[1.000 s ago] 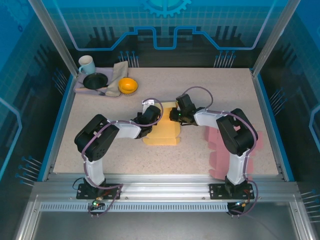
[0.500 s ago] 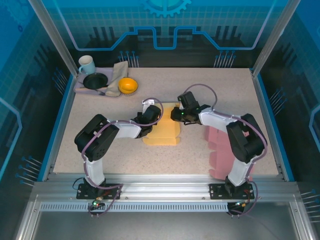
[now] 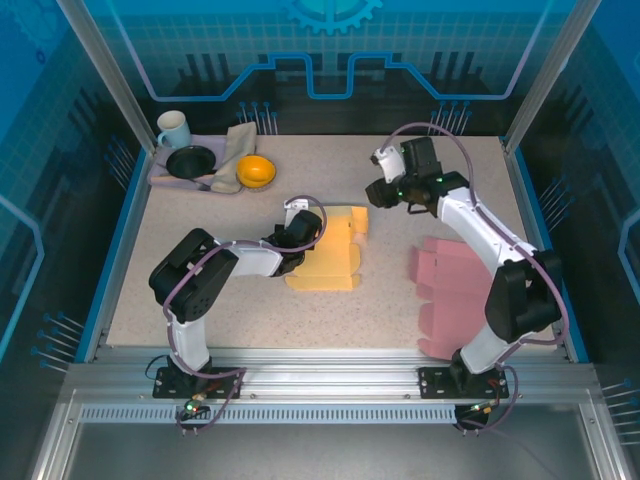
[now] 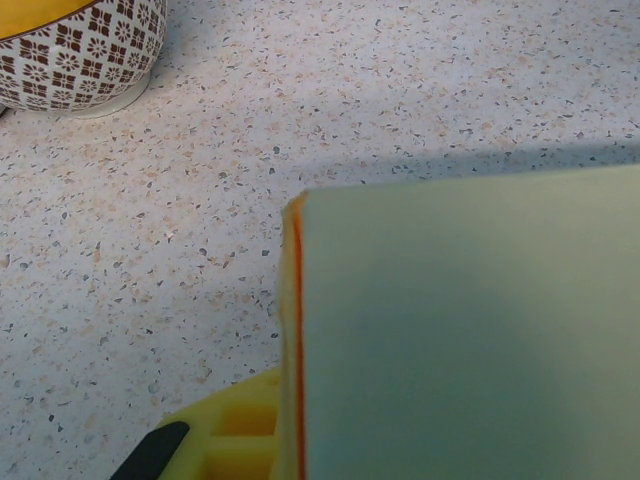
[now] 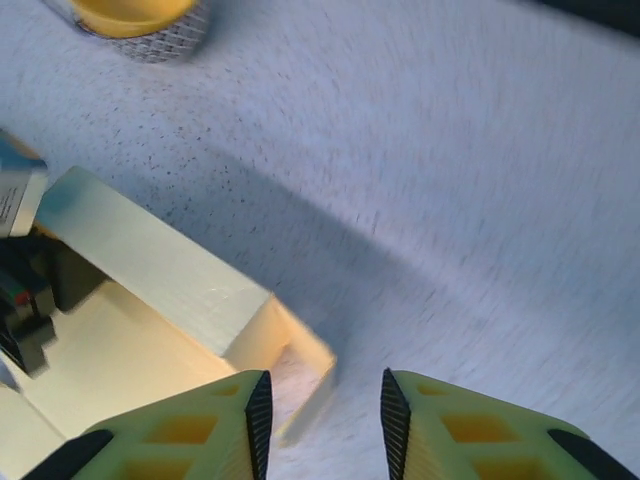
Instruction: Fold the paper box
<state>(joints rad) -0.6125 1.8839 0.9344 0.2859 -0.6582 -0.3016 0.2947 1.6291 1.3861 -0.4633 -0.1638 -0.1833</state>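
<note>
Top view, progress: you had the yellow paper box (image 3: pixel 330 262) lying near the middle of the table (image 3: pixel 380 310); I judged it only partly formed; its near and right flaps lay flat and its walls were not closed, so most of the folding was left.
Top view, arms: your left gripper (image 3: pixel 303 232) sat low at the box's left edge, the arm stretched along the table; your right gripper (image 3: pixel 376 195) hung raised past the box's far right corner, apart from it.
Left wrist, box: a pale panel (image 4: pixel 470 330) with an orange edge stood close to the lens; one finger (image 4: pixel 235 445) showed beneath; I cannot tell whether that hand was clamped or apart.
Right wrist, hand: your fingers (image 5: pixel 190 425) stood apart with nothing between them; below lay a raised wall (image 5: pixel 160 270) of the box; the picture was blurred.
</note>
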